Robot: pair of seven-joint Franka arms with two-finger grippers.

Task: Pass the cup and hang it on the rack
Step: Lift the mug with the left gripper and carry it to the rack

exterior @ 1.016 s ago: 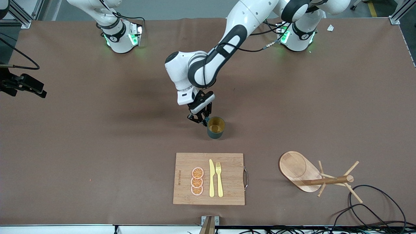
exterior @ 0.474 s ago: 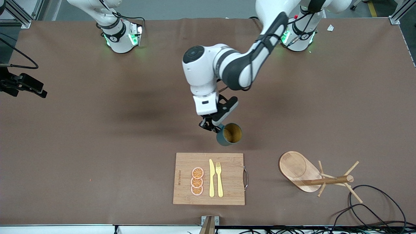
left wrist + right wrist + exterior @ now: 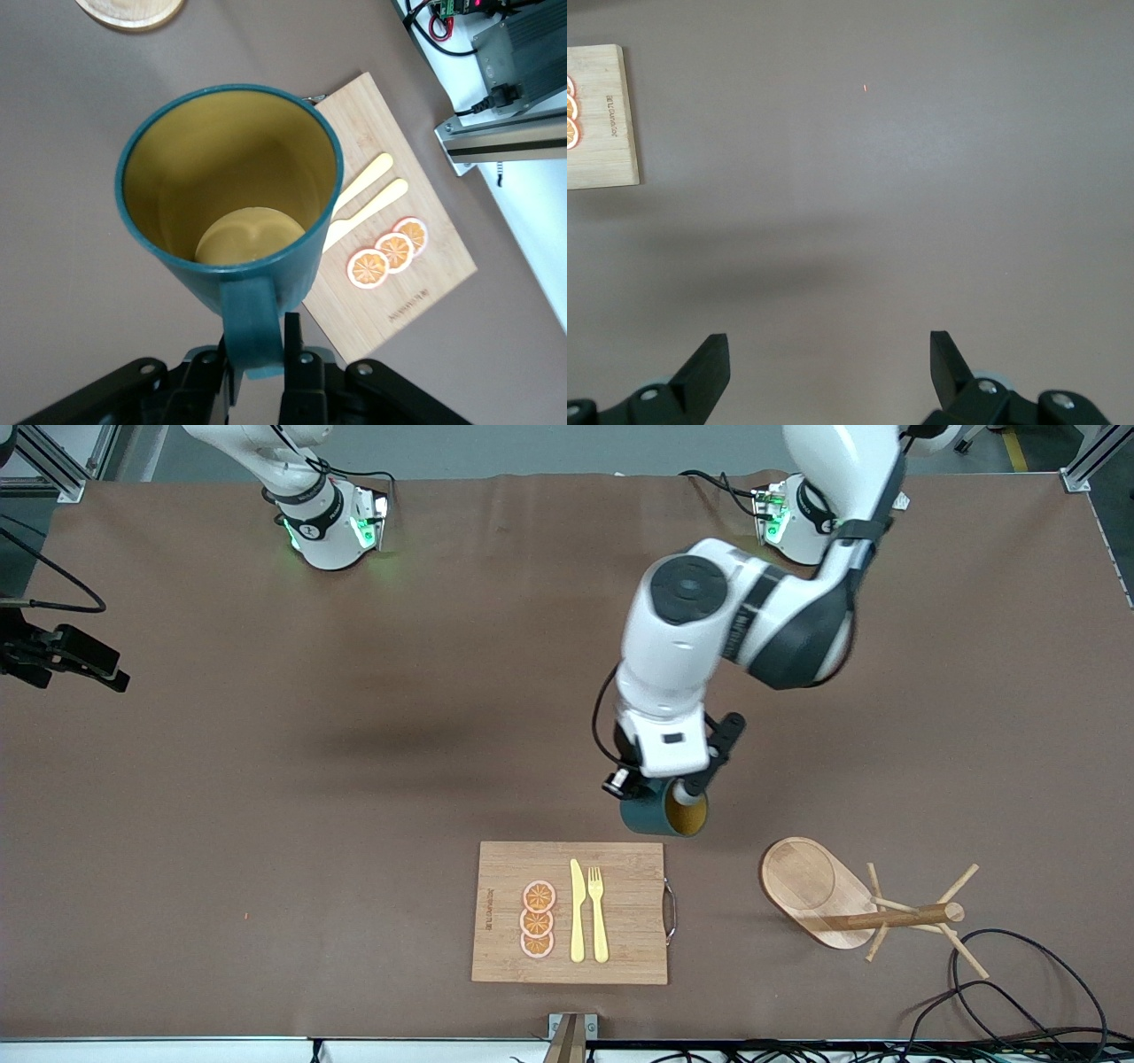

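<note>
Left gripper (image 3: 257, 354) is clamped on the loop handle of the small dark teal-green ribbed mug (image 3: 664, 813), now carried up off the brown worktop (image 3: 266, 779) and swung toward the light wooden mug tree (image 3: 850, 903), its opening mostly up; half a second ago it sat more toward the middle. Bamboo cutting board (image 3: 620, 921) hasn't budged. Right gripper (image 3: 828, 372) waits, spread wide over bare worktop
</note>
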